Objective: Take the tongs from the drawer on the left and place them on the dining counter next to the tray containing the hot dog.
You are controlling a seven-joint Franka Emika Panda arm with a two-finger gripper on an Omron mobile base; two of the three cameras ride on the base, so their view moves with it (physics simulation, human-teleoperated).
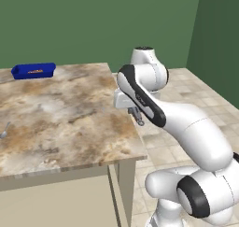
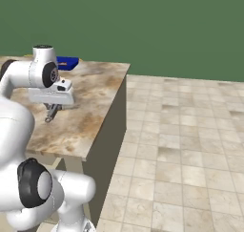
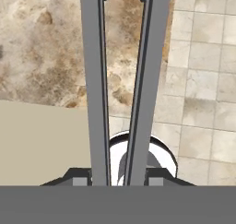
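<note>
- The two-finger gripper (image 1: 137, 117) hangs well above the near corner of the big marbled brown-and-beige stone dining counter (image 1: 70, 128), its fingers narrowed onto the slim dark grey metal tongs (image 3: 122, 80).
- In the hand view the two long grey arms of the tongs run straight up from between the finger tips, so they are clamped near one end and point away along the hand. To my eye that grip suits carrying them across the top and laying them flat.
- The shallow bright blue tray (image 1: 33, 70) sits at the far edge of the counter, well apart from the gripper. I would say the carry to it is not yet finished.
- The small orange-brown hot dog (image 1: 34, 72) is only a faint streak inside the tray, too small to make out properly.
- In the right base view the arm's white body cuts off most of the tray.
- In both base views the tongs show only as a short dark stub under the hand.
- A small greyish thing (image 1: 4, 131) at the counter's left edge is cut off; I cannot tell what it is.
</note>
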